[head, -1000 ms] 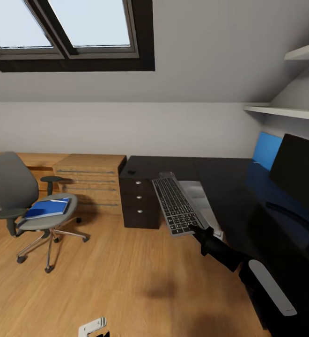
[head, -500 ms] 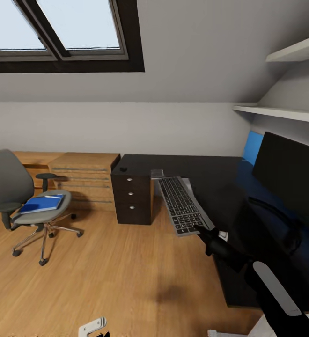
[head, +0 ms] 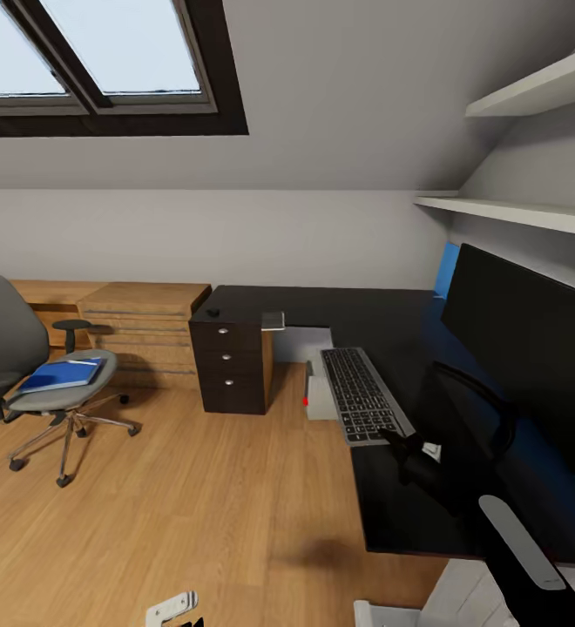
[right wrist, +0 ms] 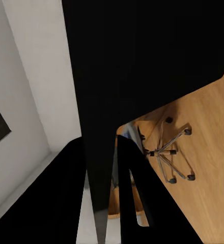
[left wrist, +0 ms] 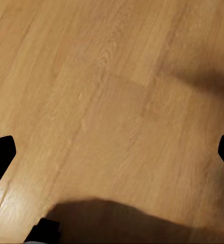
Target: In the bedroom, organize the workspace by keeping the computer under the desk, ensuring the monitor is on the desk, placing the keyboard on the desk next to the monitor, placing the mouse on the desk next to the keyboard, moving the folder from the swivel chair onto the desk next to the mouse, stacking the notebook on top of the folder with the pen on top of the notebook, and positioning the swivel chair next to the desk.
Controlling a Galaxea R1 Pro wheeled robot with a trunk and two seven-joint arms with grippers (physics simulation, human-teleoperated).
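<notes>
Head view | right hand [head: 394,438] grips keyboard [head: 362,405] | left hand [left wrist: 112,152] open | folder [head: 59,374] on swivel chair [head: 26,366]

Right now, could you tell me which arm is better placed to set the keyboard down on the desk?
The right. Its gripper is shut on the near end of the keyboard, which hangs over the desk edge beside the monitor. The left gripper is open over bare floor, holding nothing.
</notes>
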